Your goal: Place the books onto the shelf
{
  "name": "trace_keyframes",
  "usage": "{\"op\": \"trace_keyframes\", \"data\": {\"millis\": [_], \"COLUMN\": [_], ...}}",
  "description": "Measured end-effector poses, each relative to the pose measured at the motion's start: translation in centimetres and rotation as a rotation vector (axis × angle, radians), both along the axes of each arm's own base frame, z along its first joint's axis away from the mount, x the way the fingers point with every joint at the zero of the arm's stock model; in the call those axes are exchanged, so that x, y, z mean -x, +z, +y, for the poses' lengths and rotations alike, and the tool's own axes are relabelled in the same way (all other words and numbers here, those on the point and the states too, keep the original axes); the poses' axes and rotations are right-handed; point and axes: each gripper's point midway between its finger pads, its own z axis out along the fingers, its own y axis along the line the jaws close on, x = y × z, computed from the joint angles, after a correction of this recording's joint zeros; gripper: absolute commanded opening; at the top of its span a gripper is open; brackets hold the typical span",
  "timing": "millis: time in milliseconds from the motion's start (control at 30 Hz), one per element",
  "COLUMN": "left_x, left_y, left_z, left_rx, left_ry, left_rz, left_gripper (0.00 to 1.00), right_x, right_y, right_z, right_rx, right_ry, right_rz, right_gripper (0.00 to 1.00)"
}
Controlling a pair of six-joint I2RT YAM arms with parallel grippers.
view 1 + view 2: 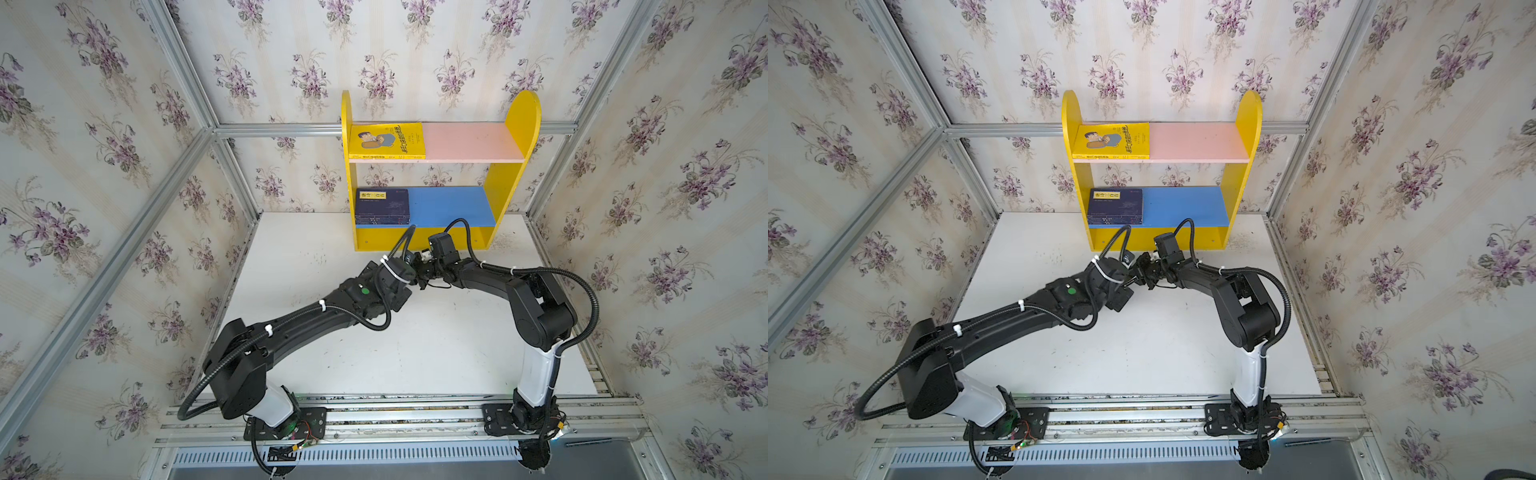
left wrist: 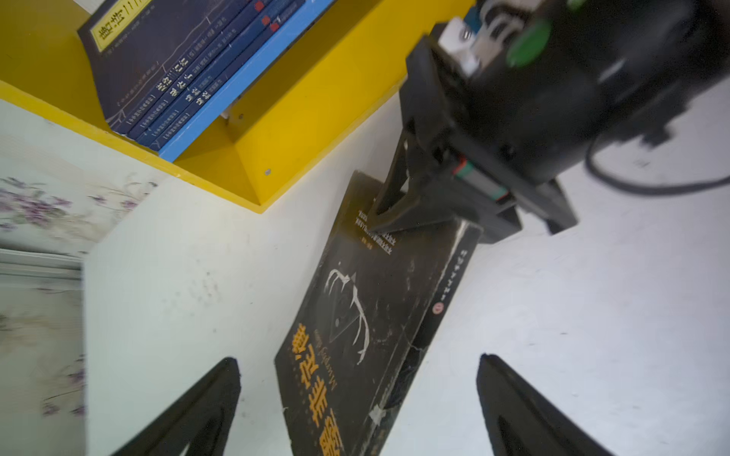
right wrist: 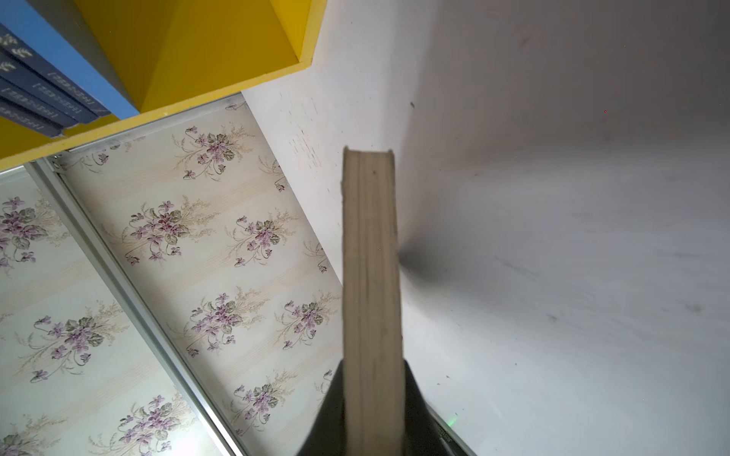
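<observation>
A black book (image 2: 375,308) with yellow lettering hangs tilted over the white table, just in front of the shelf (image 1: 515,166). My right gripper (image 3: 373,367) is shut on one end of it, and the book's page edge (image 3: 369,256) runs out between the fingers. My left gripper (image 2: 358,359) is open, with its fingers still above the book's other end and neither touching it. A yellow book (image 1: 386,141) lies flat on the pink upper board. A stack of navy books (image 1: 382,205) lies on the blue lower board, at its left.
Floral walls with aluminium frame bars (image 1: 183,174) close in the white table (image 1: 415,353) on three sides. The right halves of the pink board (image 1: 473,141) and the blue board (image 1: 453,205) are bare. Both arms reach in from the front rail and meet by the shelf's yellow base (image 1: 386,243).
</observation>
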Motion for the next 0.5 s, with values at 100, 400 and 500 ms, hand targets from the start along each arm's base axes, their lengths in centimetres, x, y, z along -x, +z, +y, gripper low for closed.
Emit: {"op": "trace_keyframes", "data": {"millis": [100,400,500], "left_x": [0.0,0.2,0.1], "left_y": [1.6,-0.1,1.4], "left_z": [1.0,6.8,7.8], "left_rx": [0.194,0.67,0.804], "left_ry": [0.013,0.223,0.245], "left_rz": [0.097,0.443,0.471], "left_gripper": [0.99,0.99,0.99], "right_x": [-0.3,0.5,0.9], "right_y": [1.3,6.7,8.4], "right_z": [-0.1,-0.4,-0.5], "right_rx": [0.003,-0.03,-0.05], "right_ry": [0.014,0.08,0.091], "right_rz": [-0.085,-0.37,-0.433], "right_gripper": [0.08,0.08,0.08]}}
